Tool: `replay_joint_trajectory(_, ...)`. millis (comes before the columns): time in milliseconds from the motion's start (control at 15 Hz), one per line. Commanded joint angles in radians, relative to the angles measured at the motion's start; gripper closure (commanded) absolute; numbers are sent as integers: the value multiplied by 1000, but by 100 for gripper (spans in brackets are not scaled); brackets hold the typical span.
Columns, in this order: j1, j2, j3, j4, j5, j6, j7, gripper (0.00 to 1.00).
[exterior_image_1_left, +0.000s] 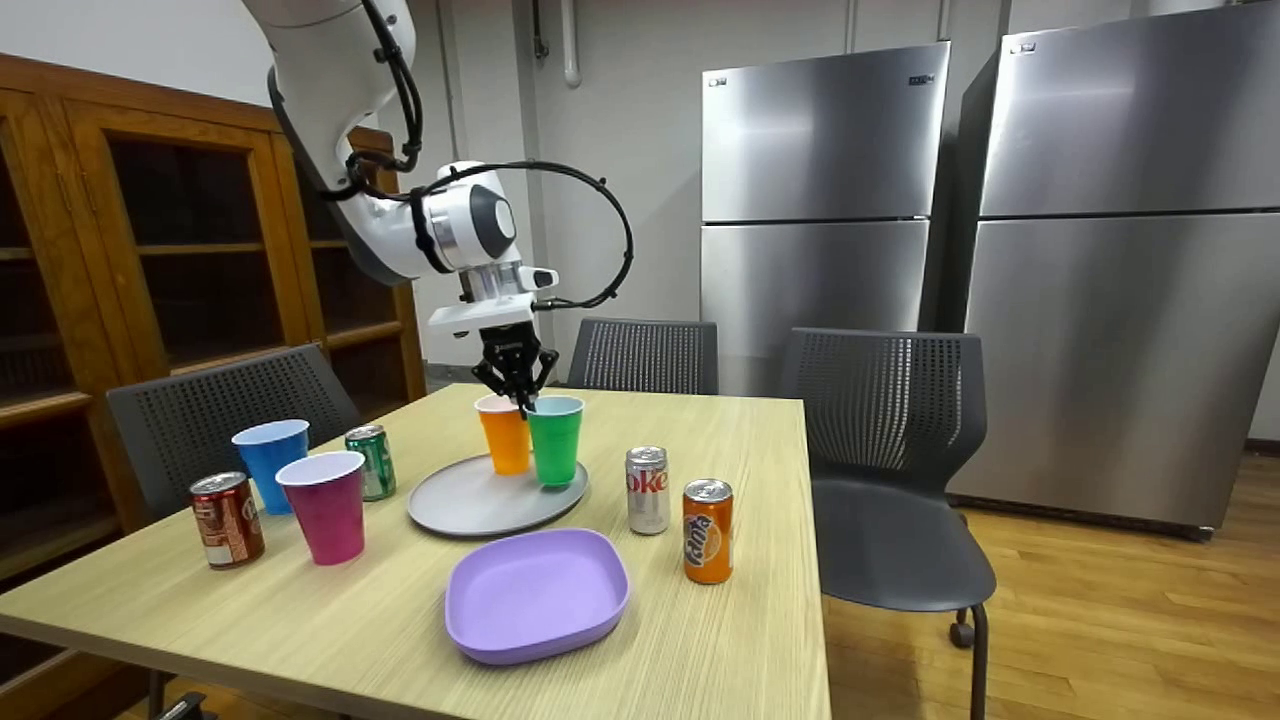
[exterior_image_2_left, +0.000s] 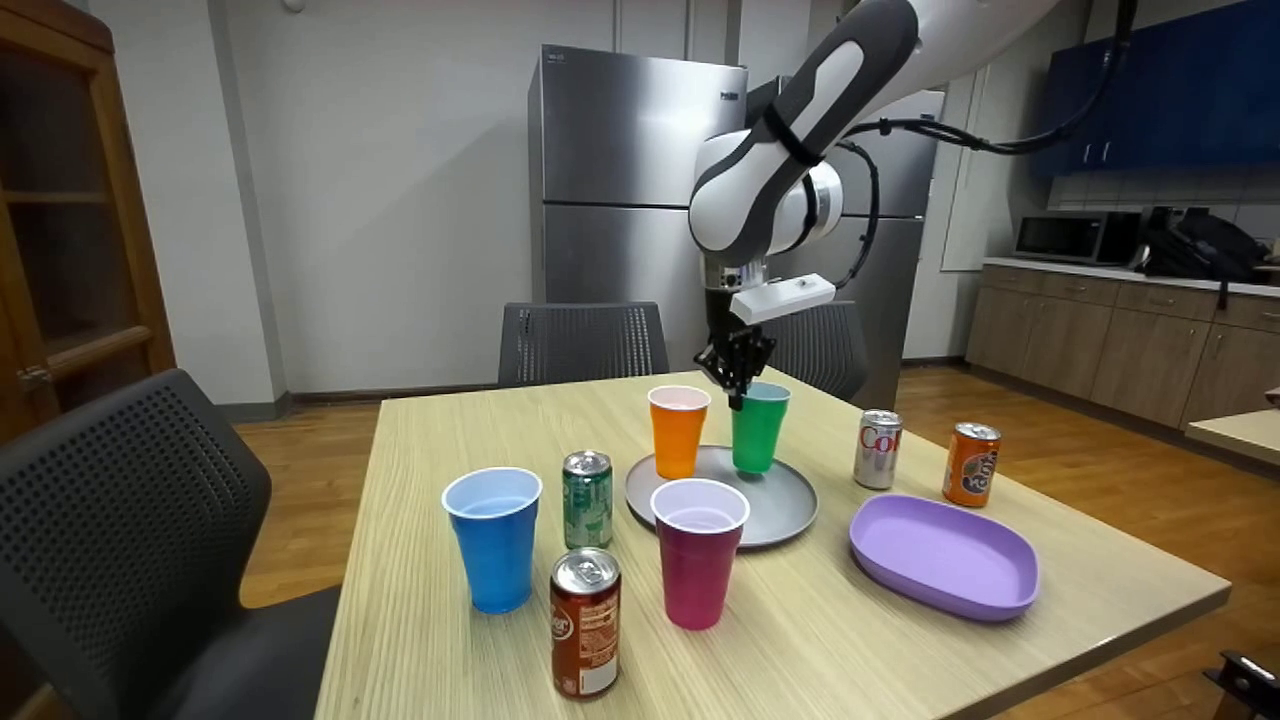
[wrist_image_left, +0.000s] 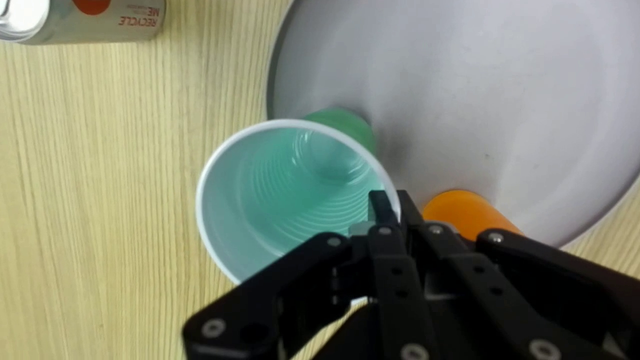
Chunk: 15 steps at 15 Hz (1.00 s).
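Your gripper (wrist_image_left: 395, 202) pinches across the green plastic cup (wrist_image_left: 292, 192) at its rim, likely because thin walls suit that grip; it's upright, on or just above the gray plate (wrist_image_left: 475, 90), orange plastic cup (exterior_image_1_left: 507, 445) beside, Diet Coke can (exterior_image_1_left: 648, 492) off-plate.

In an exterior view, the plate (exterior_image_1_left: 465, 508) bears a left cup (exterior_image_1_left: 507, 445) and a right cup (exterior_image_1_left: 555, 445) — before it on the bench (exterior_image_1_left: 765, 480) lies the tray (exterior_image_1_left: 535, 590), rightward the Coke can (exterior_image_1_left: 648, 500) and Fanta can (exterior_image_1_left: 708, 535).
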Motion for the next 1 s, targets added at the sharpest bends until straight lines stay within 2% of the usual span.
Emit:
replay_joint_trajectory(0, 11, 20, -9, 56, 26, -53, -42, 99)
replay_joint_trajectory(67, 10, 18, -9, 54, 26, -54, -43, 70)
replay_joint_trajectory(133, 10, 15, -9, 51, 25, -52, -42, 69)
replay_joint_trajectory(267, 9, 6, -9, 40, 26, -45, -42, 56)
replay_joint_trajectory(733, 0, -66, -17, -24, 27, -5, -30, 2)
replay_joint_trajectory(933, -7, -115, -28, -60, 31, 16, -22, 0)
